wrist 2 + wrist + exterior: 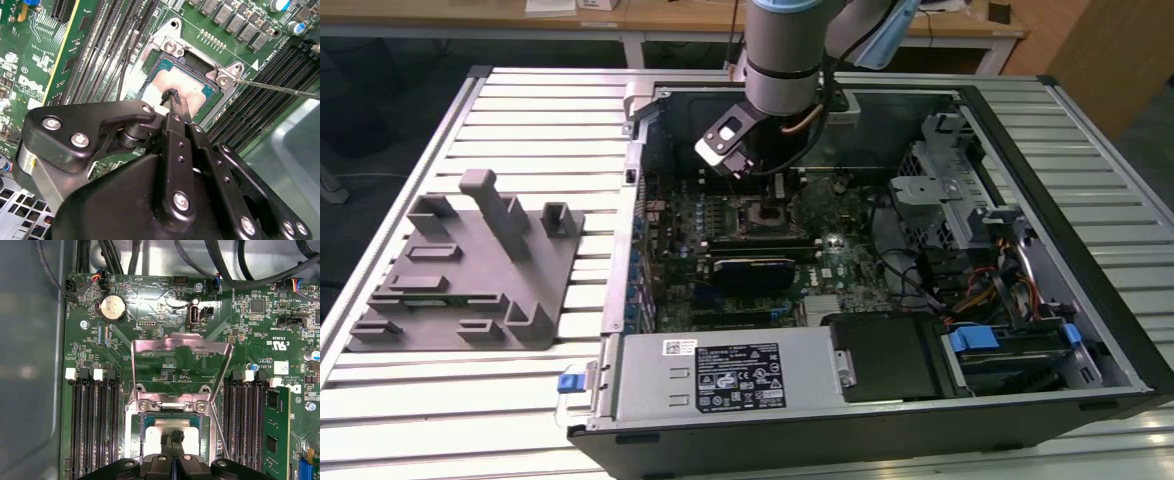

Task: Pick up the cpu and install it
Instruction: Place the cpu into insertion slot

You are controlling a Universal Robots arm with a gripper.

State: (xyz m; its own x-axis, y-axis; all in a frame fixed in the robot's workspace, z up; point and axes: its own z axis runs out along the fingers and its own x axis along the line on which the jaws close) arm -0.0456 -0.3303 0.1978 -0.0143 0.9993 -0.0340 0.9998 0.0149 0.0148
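Surface: pale metal table (520,110) of long slats that run across the exterior view.
Exterior view's left: grey plastic fixture (467,275) with upright posts, flat on the slats, apart from the case.
Middle to exterior view's right: black computer case (854,440) on its side, open face up, spanning near edge to far edge.

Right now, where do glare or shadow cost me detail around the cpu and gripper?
Second wrist view: light washes the cpu pale beside the gripper. First wrist view: a bright patch glares on the cpu. Exterior view: the motherboard is dim under the arm, the table bright.
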